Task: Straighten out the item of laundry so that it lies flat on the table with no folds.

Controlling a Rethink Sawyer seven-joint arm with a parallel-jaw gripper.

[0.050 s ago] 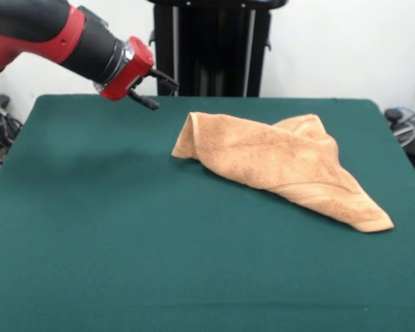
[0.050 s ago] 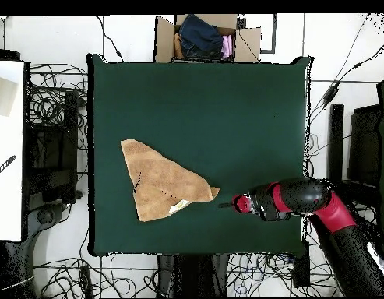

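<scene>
Lying nearest the camera, bare green table (image 1: pixel 159 270), stretching wide on every side. Resting further back and toward the right of the front view, one orange-tan towel (image 1: pixel 283 166), folded over on itself into a rough triangle, one pointed corner reaching toward the near right, a rounded bunched end pointing toward the gripper. Showing, from overhead, a crease line across the towel's middle and a small white label (image 2: pixel 178 206) peeking out at the folded edge nearest the arm.

Hovering above the table, just off the towel's bunched end and not touching it, one gripper (image 1: pixel 154 92) on the single red and black arm. Holding two dark fingers wide apart with nothing between them, as far as the front view is showing.

Judging the step in hand: approaching for a grasp on the folded-over layer. Doing it well probably meaning pinching only the top layer near its free corner, lifting low, and dragging it away from the crease so the flap is unrolling rather than pulling the whole towel across the felt. Taking both layers risking merely sliding the bundle.

Counting: one towel, one label, one table, one gripper, one cardboard box (image 2: pixel 206 37) of clothes beyond the table's far edge
</scene>
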